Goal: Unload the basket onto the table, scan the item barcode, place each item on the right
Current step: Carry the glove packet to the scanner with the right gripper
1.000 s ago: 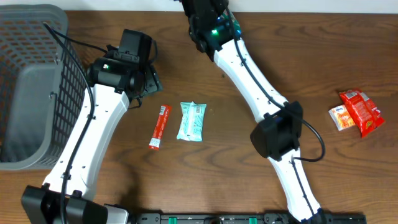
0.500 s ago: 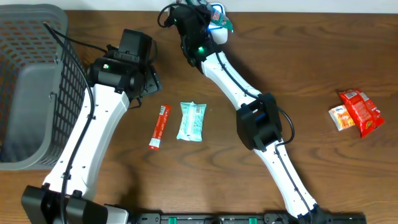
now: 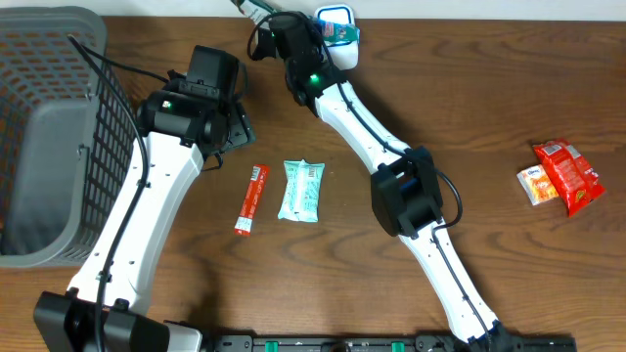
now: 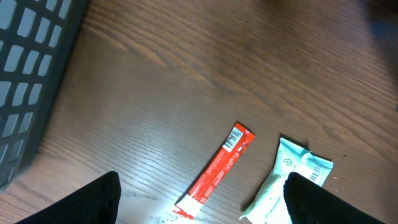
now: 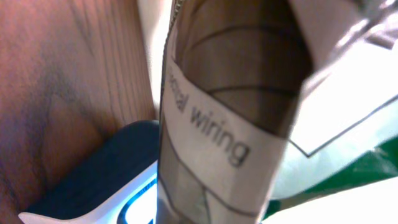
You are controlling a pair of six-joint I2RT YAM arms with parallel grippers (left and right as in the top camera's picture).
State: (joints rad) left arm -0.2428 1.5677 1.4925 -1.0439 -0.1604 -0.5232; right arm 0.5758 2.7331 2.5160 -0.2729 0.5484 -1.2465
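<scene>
The right claw point(image 3: 260, 16) is reaching to the far edge of the table point(image 3: 489, 88), pinching a pale packet point(image 3: 242, 5), with the blue-and-white scanner point(image 3: 337, 23) sitting just to its right; the red stick point(image 3: 251, 198) and mint packet point(image 3: 301, 190) are lying side by side near the left claw point(image 3: 233, 127), on its base side

The right arm point(image 3: 372, 117) slants across the middle of the desk point(image 3: 489, 108) to the far edge, where the packet point(image 5: 211, 124) in its closed jaws crowds the scanner point(image 5: 106, 180). Right of it the wood is open up to two snack bags point(image 3: 562, 176). Leftward, just right of the left arm point(image 3: 147, 205), lie a red stick point(image 3: 251, 199) and a teal pouch point(image 3: 301, 190), with a slim gap between them.
</scene>
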